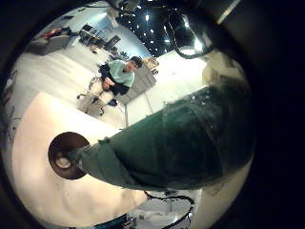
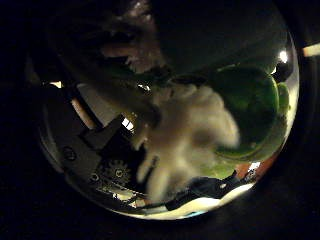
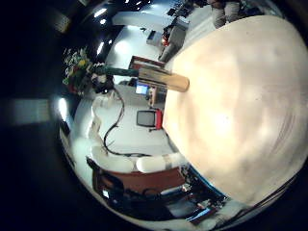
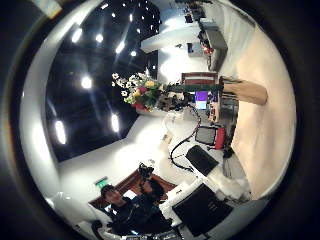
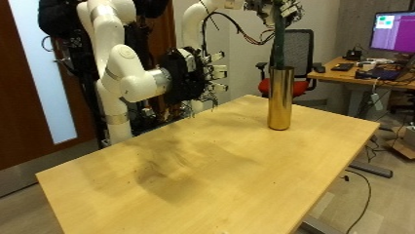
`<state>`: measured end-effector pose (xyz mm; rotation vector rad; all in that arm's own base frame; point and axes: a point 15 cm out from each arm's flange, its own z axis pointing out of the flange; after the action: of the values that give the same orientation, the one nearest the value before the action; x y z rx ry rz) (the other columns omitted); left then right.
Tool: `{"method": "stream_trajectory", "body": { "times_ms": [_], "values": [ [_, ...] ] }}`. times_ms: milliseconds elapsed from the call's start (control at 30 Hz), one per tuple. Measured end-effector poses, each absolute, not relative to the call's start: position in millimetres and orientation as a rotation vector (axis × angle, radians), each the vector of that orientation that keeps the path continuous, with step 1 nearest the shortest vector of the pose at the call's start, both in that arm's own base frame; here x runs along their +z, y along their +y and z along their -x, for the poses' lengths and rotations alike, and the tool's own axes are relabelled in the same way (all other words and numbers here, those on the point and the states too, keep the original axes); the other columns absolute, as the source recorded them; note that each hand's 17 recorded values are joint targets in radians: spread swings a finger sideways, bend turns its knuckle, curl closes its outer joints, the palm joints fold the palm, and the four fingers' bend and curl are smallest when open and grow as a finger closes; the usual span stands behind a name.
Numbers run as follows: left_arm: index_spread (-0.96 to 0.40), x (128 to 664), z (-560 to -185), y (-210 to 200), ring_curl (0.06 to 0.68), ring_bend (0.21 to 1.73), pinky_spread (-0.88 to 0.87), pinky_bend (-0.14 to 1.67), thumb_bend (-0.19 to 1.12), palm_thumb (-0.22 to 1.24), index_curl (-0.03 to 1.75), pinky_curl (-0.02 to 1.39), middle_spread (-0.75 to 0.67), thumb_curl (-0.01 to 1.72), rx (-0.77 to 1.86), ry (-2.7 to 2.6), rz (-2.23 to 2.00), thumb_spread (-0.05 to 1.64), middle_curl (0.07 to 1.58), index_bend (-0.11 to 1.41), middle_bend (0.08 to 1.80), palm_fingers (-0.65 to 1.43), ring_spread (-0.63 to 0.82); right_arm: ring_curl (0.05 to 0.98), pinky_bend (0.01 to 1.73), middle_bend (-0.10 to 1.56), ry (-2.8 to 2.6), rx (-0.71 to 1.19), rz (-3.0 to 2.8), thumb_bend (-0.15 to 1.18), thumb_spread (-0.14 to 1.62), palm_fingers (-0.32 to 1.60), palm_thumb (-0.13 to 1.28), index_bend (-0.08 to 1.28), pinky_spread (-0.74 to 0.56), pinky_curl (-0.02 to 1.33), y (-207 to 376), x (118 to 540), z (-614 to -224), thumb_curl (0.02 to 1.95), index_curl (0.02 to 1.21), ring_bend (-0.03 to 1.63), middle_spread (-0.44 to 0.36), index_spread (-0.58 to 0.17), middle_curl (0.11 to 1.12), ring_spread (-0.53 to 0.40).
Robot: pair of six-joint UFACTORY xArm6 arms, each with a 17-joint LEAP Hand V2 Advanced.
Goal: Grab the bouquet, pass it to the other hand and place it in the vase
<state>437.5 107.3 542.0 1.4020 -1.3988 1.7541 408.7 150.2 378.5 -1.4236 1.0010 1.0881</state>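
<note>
One table (image 5: 195, 166), one vase (image 5: 279, 96), one bouquet (image 5: 281, 34) held by left robot hand (image 5: 288, 12)

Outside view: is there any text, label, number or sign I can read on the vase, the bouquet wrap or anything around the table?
No readable text in any view.
vase: plain gold surface, no label shows.
bouquet: plain dark green wrap, no print shows.
monitor behind the table: screen lit, contents too small to read.
</note>
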Motion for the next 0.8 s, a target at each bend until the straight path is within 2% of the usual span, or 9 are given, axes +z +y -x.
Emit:
{"method": "stream_trajectory", "body": {
  "times_ms": [233, 267, 300, 333, 367, 467, 533, 633, 800],
  "values": [
    [-0.54, 515.2, -438.4, 109.4, 0.556, 1.36, -0.61, 1.2, -0.07, 0.86, -0.01, 0.65, -0.62, 0.84, 1.72, -1.401, -1.401, 0.33, 1.21, 0.82, 0.92, 0.61, -0.45, 0.271, 0.29, 0.18, 1.001, 1.088, 1.424, -0.02, 0.96, 0.0, 0.82, 0.17, 0.26, 0.33, 150.2, 378.4, -408.7, 0.48, 0.29, 0.27, 0.061, -0.331, 0.27, 0.138],
    [-0.31, 510.8, -437.0, 109.3, 0.515, 1.13, -0.43, 0.86, -0.12, 0.62, 0.04, 0.59, -0.56, 0.72, 1.7, -1.414, -1.409, 0.61, 1.14, 0.87, 0.8, 0.01, -0.35, 0.271, 0.28, 0.18, 1.001, 1.088, 1.424, -0.03, 0.96, 0.0, 0.82, 0.18, 0.26, 0.33, 150.2, 378.4, -408.7, 0.48, 0.29, 0.27, 0.061, -0.329, 0.27, 0.138],
    [-0.12, 508.6, -436.0, 110.0, 0.48, 1.03, -0.16, 0.74, -0.1, 0.54, 0.06, 0.56, -0.39, 0.66, 1.69, -1.434, -1.416, 0.68, 1.06, 0.83, 0.55, -0.25, -0.12, 0.271, 0.28, 0.18, 1.002, 1.089, 1.424, -0.03, 0.96, 0.0, 0.82, 0.18, 0.26, 0.33, 150.3, 377.7, -408.3, 0.48, 0.29, 0.27, 0.061, -0.328, 0.27, 0.138],
    [-0.08, 509.0, -435.9, 110.7, 0.456, 1.01, -0.09, 0.71, -0.09, 0.53, 0.06, 0.54, -0.34, 0.64, 1.697, -1.451, -1.411, 0.7, 1.04, 0.8, 0.49, -0.28, -0.05, 0.271, 0.28, 0.18, 1.0, 1.088, 1.424, -0.03, 0.96, 0.0, 0.82, 0.18, 0.26, 0.33, 150.3, 378.0, -408.4, 0.48, 0.29, 0.27, 0.061, -0.328, 0.27, 0.138],
    [0.05, 510.5, -436.3, 113.3, 0.374, 0.92, 0.14, 0.64, -0.09, 0.44, 0.05, 0.45, -0.1, 0.58, 1.717, -1.465, -1.409, 0.75, 0.95, 0.63, 0.31, -0.33, 0.16, 0.272, 0.28, 0.18, 1.001, 1.089, 1.425, -0.03, 0.96, 0.01, 0.82, 0.18, 0.26, 0.33, 150.3, 377.7, -408.2, 0.48, 0.29, 0.27, 0.061, -0.327, 0.27, 0.138],
    [0.16, 520.7, -437.0, 135.7, 0.289, 0.77, 0.43, 0.52, -0.08, 0.3, 0.05, 0.37, 0.28, 0.48, 1.81, -1.451, -1.447, 0.77, 0.77, 0.39, 0.12, -0.33, 0.43, 0.273, 0.28, 0.18, 1.001, 1.088, 1.425, -0.03, 0.96, 0.01, 0.82, 0.18, 0.26, 0.33, 150.0, 377.7, -408.3, 0.48, 0.3, 0.27, 0.061, -0.327, 0.27, 0.137],
    [0.19, 524.8, -434.7, 151.2, 0.244, 0.68, 0.56, 0.44, -0.06, 0.25, 0.07, 0.32, 0.48, 0.44, 1.853, -1.44, -1.486, 0.75, 0.62, 0.27, 0.1, -0.28, 0.55, 0.273, 0.28, 0.18, 1.0, 1.088, 1.424, -0.03, 0.96, 0.01, 0.82, 0.18, 0.26, 0.33, 150.2, 378.1, -408.3, 0.47, 0.3, 0.27, 0.061, -0.326, 0.27, 0.137],
    [0.2, 519.8, -428.3, 164.5, 0.207, 0.59, 0.64, 0.38, -0.05, 0.22, 0.1, 0.29, 0.61, 0.4, 1.848, -1.43, -1.522, 0.73, 0.46, 0.16, 0.1, -0.23, 0.63, 0.273, 0.28, 0.17, 0.998, 1.091, 1.426, -0.03, 0.96, 0.01, 0.82, 0.18, 0.26, 0.34, 151.7, 378.6, -407.7, 0.47, 0.3, 0.27, 0.061, -0.326, 0.27, 0.129],
    [0.18, 513.3, -423.6, 184.6, 0.186, 0.52, 0.69, 0.33, -0.04, 0.21, 0.12, 0.27, 0.65, 0.37, 1.853, -1.403, -1.566, 0.72, 0.31, 0.12, 0.13, -0.2, 0.67, 0.272, 0.28, 0.17, 0.996, 1.09, 1.426, -0.03, 0.96, 0.01, 0.82, 0.18, 0.26, 0.34, 152.1, 378.7, -408.2, 0.47, 0.3, 0.27, 0.061, -0.326, 0.26, 0.127]
  ]
}}
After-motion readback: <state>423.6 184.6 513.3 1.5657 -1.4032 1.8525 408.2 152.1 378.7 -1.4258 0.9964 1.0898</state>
